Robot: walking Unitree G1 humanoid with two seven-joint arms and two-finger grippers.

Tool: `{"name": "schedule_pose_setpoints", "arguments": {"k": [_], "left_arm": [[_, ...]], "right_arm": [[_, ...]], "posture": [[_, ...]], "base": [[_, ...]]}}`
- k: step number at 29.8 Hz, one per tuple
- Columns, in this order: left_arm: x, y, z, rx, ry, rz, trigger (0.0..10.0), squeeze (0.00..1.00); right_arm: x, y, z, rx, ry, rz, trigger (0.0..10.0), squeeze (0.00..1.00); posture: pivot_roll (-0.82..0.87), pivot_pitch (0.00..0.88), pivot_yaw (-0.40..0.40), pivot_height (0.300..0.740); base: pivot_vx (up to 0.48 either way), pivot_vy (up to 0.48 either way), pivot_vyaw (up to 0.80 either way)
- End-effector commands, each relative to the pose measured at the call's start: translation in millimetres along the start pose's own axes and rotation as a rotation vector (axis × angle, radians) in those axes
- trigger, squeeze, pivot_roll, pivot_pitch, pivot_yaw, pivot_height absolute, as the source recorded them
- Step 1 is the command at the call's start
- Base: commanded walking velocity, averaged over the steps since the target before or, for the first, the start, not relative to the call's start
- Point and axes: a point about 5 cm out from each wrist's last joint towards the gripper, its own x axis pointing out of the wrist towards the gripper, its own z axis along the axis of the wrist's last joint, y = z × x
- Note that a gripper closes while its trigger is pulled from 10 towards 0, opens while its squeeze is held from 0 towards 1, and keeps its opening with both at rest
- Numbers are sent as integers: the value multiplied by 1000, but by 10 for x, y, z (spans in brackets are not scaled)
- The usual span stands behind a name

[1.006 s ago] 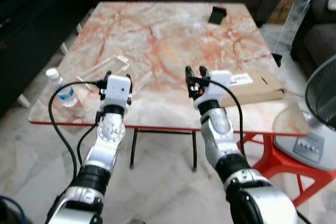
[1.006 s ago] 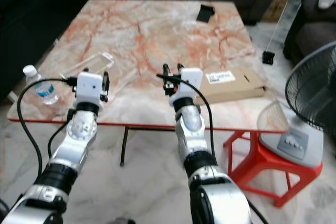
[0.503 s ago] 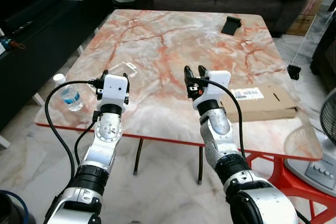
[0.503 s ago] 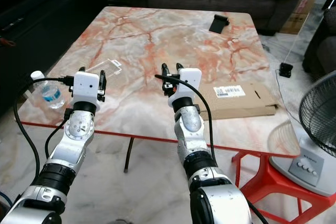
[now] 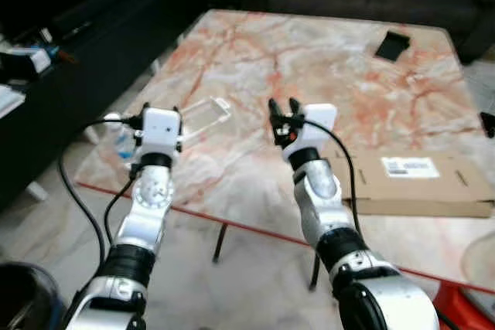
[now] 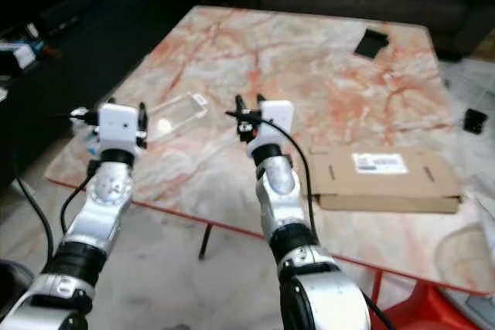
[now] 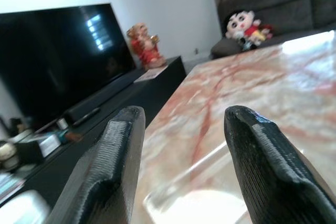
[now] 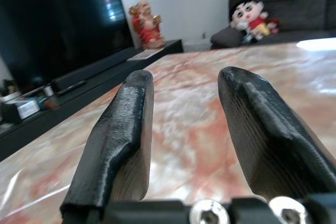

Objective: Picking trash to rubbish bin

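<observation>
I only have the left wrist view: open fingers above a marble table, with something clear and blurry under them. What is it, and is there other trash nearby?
Observer: It is a clear plastic container lying flat on the table, just ahead of the left gripper.
Operator: Anything to the left of that arm?
Observer: A water bottle stands near the table's edge, close beside the left wrist on its outer side.
Operator: And on the right?
Observer: A flat cardboard box lies on the table to the right of the right gripper, which is open and holds nothing.
</observation>
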Motion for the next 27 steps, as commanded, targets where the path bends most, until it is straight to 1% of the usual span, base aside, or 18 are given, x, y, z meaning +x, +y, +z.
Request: {"name": "schedule_pose_setpoints", "arguments": {"k": [1,9,13,16,18,19,20,22,24,25,26,27], "left_arm": [[5,98,-38,2,19,27,10000,0],[3,95,-47,-3,25,24,10000,0],[4,84,-64,-17,37,6,10000,0],[-3,54,-77,-43,46,-22,10000,0],[-13,5,-90,-67,56,-71,10000,0],[-31,-60,-94,-78,57,-134,10000,0],[-42,-88,-98,-68,57,-160,10000,0],[-45,-90,-127,-60,79,-161,10000,0],[-50,-99,-169,-74,106,-184,10000,0],[-56,-129,-212,-88,135,-239,10000,0],[-60,-143,-228,-93,146,-263,10000,0],[-65,-156,-239,-86,151,-291,10000,612]], "right_arm": [[23,105,-1,18,3,25,10000,0],[24,109,-3,22,5,26,10000,0],[23,113,-6,24,7,27,10000,0],[22,116,-8,25,8,28,10000,0],[22,117,-9,25,9,29,10000,0],[23,120,-10,25,10,30,10000,0],[24,122,-10,26,10,31,10000,0],[24,124,-10,27,11,31,10000,0],[22,123,-12,27,10,31,10000,0],[23,123,-11,28,11,30,10000,0],[24,124,-11,29,11,30,10000,0],[25,126,-10,29,11,30,10000,0]], "posture": [[126,97,-11,740],[126,97,-11,740],[126,98,-11,740],[126,98,-11,740],[126,98,-12,740],[126,98,-12,740],[128,98,-10,740],[128,98,-10,740],[126,97,-11,740],[127,98,-11,740],[127,98,-11,740],[126,98,-11,740]], "base": [[345,0,0],[345,0,0],[346,0,0],[342,0,0],[319,0,0],[0,0,0],[0,0,0],[0,0,0],[0,0,0],[0,0,0],[0,0,0],[0,0,0]]}}
